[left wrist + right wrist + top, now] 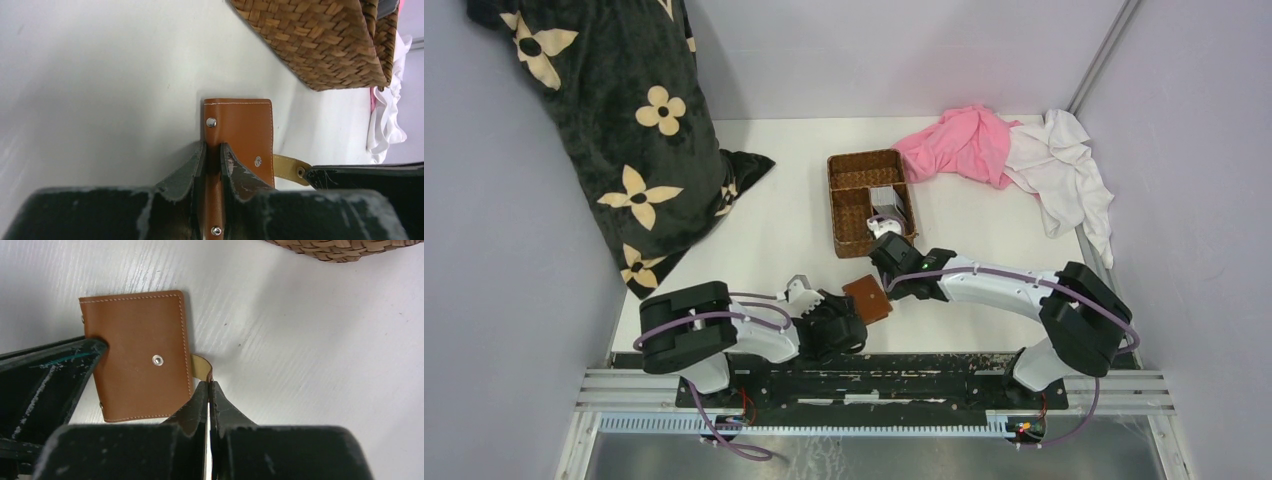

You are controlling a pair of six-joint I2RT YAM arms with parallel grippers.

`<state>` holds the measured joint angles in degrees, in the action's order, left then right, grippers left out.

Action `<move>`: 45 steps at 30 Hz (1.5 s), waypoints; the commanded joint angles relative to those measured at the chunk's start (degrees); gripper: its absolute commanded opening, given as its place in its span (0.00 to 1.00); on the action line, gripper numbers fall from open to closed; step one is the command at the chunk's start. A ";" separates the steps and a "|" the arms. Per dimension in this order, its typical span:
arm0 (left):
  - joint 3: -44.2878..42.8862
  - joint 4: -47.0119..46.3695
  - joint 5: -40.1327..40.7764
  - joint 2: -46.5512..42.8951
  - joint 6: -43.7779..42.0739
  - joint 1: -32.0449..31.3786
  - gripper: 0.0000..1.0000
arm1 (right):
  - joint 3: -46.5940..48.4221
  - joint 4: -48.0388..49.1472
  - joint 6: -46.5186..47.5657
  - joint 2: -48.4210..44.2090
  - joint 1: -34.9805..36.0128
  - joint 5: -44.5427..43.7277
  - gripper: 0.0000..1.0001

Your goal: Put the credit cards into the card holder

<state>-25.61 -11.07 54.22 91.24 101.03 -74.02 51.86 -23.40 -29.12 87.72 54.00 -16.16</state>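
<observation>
Your card holder (867,298) lies closed on the white table (774,220), just in front of the wicker basket (869,170) and between your two grippers. Behind it the basket's near wall stands close but apart from the leather. Further off, a black blanket with cream flowers (624,130) fills the left back corner, and a pink cloth (959,140) and a white cloth (1069,165) lie heaped to the right of the basket, all well apart from the holder.

Your left gripper (212,150) has its jaws narrowed onto the holder's riveted edge, leather pinched between them. Your right gripper (209,387) is closed tight, its tips meeting on the end of the tan snap tab (202,371) that sticks out from the holder's opposite side.

From above, both grips are hidden under the arms; most of the brown leather shows between them. The left wrist view gives you the clamp on the edge, with the tab running off toward the other gripper's dark finger. The right wrist view gives you the whole front face with its snap stud and the tab's curl. Only the overhead view looks into the basket, where a pale grey piece (883,199) sits in a compartment; you cannot tell whether it is a card.
</observation>
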 commanded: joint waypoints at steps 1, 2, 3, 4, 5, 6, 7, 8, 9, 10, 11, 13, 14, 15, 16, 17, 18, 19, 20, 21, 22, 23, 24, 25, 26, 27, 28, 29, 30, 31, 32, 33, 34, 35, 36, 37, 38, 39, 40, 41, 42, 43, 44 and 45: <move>3.00 12.18 -5.83 1.68 -7.63 3.71 0.13 | -0.75 0.36 0.27 -1.77 -2.37 0.78 0.01; 2.89 11.75 -5.73 1.36 -9.16 4.53 0.13 | -0.90 0.41 0.37 -1.78 -3.09 0.60 0.01; 2.72 11.06 -5.76 1.06 -11.01 5.36 0.14 | -1.14 0.51 0.46 -1.77 -3.83 0.26 0.01; 2.46 10.43 -5.85 0.86 -12.84 6.24 0.15 | -1.36 0.64 0.55 -1.62 -4.59 -0.01 0.01; 2.10 9.95 -5.87 0.67 -14.61 6.97 0.15 | -1.40 0.57 0.70 -1.45 -5.27 -0.28 0.01; 1.78 9.48 -5.79 0.62 -16.03 7.63 0.15 | -1.48 0.55 0.71 -1.08 -6.08 -0.68 0.02; 1.53 8.20 -5.90 0.52 -18.00 8.32 0.16 | -1.57 0.62 0.80 -0.71 -6.91 -0.93 0.02; 1.58 6.24 -6.21 0.52 -20.33 8.97 0.16 | -1.54 0.83 0.77 -0.29 -7.62 -0.97 0.02; 1.44 4.80 -6.91 0.66 -22.18 9.76 0.16 | -1.50 1.05 0.71 0.23 -8.35 -0.97 0.03; 1.24 3.64 -7.65 0.85 -23.93 10.47 0.16 | -1.39 1.21 0.73 0.71 -8.98 -1.10 0.04; 1.09 2.75 -8.33 1.13 -25.37 11.28 0.17 | -1.26 1.29 0.68 1.31 -9.62 -1.33 0.05; 0.81 1.77 -9.70 1.58 -27.60 12.51 0.17 | -0.70 1.23 0.60 2.73 -10.72 -1.50 0.09; 0.75 1.24 -10.25 1.74 -28.69 13.01 0.17 | -0.29 1.03 0.57 3.50 -11.09 -1.66 0.11; 0.77 1.11 -10.49 1.81 -29.41 13.17 0.18 | -0.01 1.00 0.48 4.06 -11.42 -2.09 0.13; 0.75 1.06 -10.67 1.83 -30.01 13.32 0.18 | 0.23 1.00 0.43 4.56 -11.66 -2.64 0.16; 0.79 0.82 -10.89 1.83 -30.73 13.41 0.20 | 0.50 0.94 0.35 5.06 -12.01 -2.94 0.20; 0.97 0.30 -11.34 1.72 -31.68 13.57 0.22 | 0.78 0.90 0.30 5.62 -12.32 -2.99 0.24; 1.17 -0.41 -11.85 1.49 -32.90 13.63 0.26 | 1.00 0.90 0.30 5.99 -12.49 -3.00 0.28; 1.15 -0.69 -12.19 1.19 -33.77 13.63 0.31 | 1.17 0.78 0.36 6.11 -12.57 -3.07 0.30; 1.17 -0.86 -12.58 0.82 -34.46 13.59 0.34 | 1.27 0.74 0.32 5.79 -12.57 -3.08 0.32; 1.25 -1.07 -12.90 0.29 -35.41 13.63 0.38 | 1.23 0.54 0.30 5.05 -12.52 -3.27 0.33; 1.45 -1.15 -13.05 -0.68 -36.00 13.57 0.41 | 1.41 0.22 0.34 3.91 -12.48 -3.51 0.34; 1.69 -1.12 -13.10 -1.47 -36.38 13.62 0.43 | 1.64 -0.45 0.49 2.62 -12.47 -3.67 0.34; 2.03 -1.22 -13.21 -2.49 -36.73 13.57 0.46 | 2.25 -1.22 0.81 1.22 -12.47 -3.62 0.34; 2.31 -1.23 -13.32 -3.60 -37.16 13.63 0.48 | 2.88 -2.16 1.15 -0.91 -12.42 -3.61 0.35; 2.62 -1.16 -13.30 -4.75 -37.43 13.55 0.49 | 3.87 -3.24 1.39 -1.97 -12.40 -3.69 0.36; 2.95 -0.99 -13.35 -6.03 -37.67 13.52 0.50 | 5.22 -4.44 2.01 -3.37 -12.36 -3.78 0.36; 3.20 -0.71 -13.42 -7.12 -37.82 13.50 0.51 | 6.87 -5.91 2.44 -4.94 -12.33 -4.01 0.37; 3.40 -0.33 -13.43 -8.44 -38.02 13.48 0.52 | 8.65 -7.28 2.83 -5.84 -12.34 -4.19 0.37; 3.57 0.23 -13.43 -9.52 -38.14 13.46 0.52 | 10.47 -8.29 3.32 -6.37 -12.29 -4.41 0.38; 3.70 0.86 -13.39 -10.78 -38.15 13.34 0.53 | 12.20 -9.18 3.73 -6.64 -12.33 -4.74 0.40; 3.66 1.40 -13.43 -11.98 -38.42 13.34 0.53 | 13.99 -9.69 4.36 -6.43 -12.34 -4.83 0.41; 3.66 1.89 -13.43 -12.98 -38.64 13.25 0.54 | 15.89 -9.96 5.13 -5.73 -12.34 -5.01 0.44; 3.57 2.40 -13.42 -13.98 -38.90 13.20 0.54 | 17.99 -10.49 5.80 -4.54 -12.46 -5.30 0.45; 3.28 3.13 -13.46 -14.94 -39.16 13.16 0.55 | 20.38 -10.98 6.30 -3.06 -12.62 -5.33 0.46; 2.86 3.99 -13.39 -15.75 -39.41 13.15 0.55 | 22.56 -11.34 6.74 -1.26 -12.91 -4.65 0.47; 2.38 5.03 -13.23 -16.52 -39.73 13.17 0.55 | 24.96 -11.61 7.06 0.51 -13.26 -3.62 0.47; 1.82 6.14 -12.93 -17.28 -39.96 13.13 0.56 | 27.10 -11.66 7.11 2.41 -13.96 -2.15 0.47; 1.33 7.66 -12.70 -18.05 -40.14 13.18 0.56 | 29.24 -11.53 7.07 4.25 -14.65 -0.42 0.47; 0.93 8.51 -12.42 -18.70 -40.39 13.16 0.57 | 31.20 -11.42 6.88 5.91 -15.43 0.98 0.47; 0.58 9.15 -12.24 -19.37 -40.65 13.17 0.57 | 32.86 -11.22 6.75 7.55 -16.21 2.11 0.47; 0.18 9.74 -11.99 -19.96 -41.06 13.17 0.58 | 34.87 -10.97 6.61 8.87 -16.89 3.48 0.48; -0.24 10.32 -11.66 -20.42 -41.37 13.14 0.58 | 36.16 -10.70 6.30 10.23 -17.81 4.51 0.48; -0.63 10.91 -11.31 -20.92 -41.78 13.23 0.59 | 37.35 -10.56 6.08 11.45 -18.61 5.56 0.48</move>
<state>-23.09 -4.12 40.34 72.97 63.53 -60.84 83.85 -33.54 -23.35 95.22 38.26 -15.29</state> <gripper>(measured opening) 0.574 0.474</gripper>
